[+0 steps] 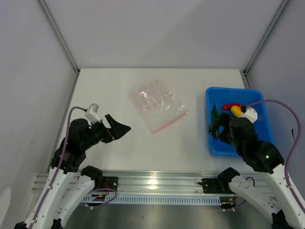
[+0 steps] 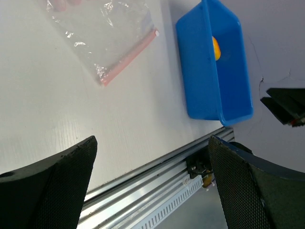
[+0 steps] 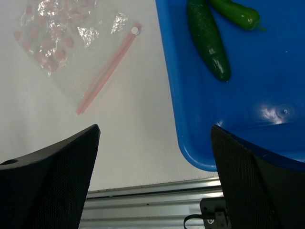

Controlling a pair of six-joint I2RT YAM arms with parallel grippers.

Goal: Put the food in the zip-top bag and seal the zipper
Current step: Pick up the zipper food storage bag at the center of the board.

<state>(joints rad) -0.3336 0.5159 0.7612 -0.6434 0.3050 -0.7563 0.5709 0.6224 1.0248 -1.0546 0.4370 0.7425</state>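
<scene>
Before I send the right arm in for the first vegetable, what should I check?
1. Right claw open, empty, above blue bin: ok.
2. Left claw open, empty: ok.
3. Cucumber, green pepper, red chili, yellow piece lying in bin: ok.
4. Zip-top bag flat on table, clear of bin: ok.
5. Zipper unsealed: cannot tell.
6. Bag mouth held open: not ok.

Lab booth; white panels [image 1: 157, 28], aluminium rail [image 1: 167, 183]

A blue plastic bin [image 1: 220, 149] is set at the right edge of a white table [image 1: 114, 148], toward the near corner. A silver metal rail [image 1: 157, 182] is fixed along the table's near edge.
</scene>
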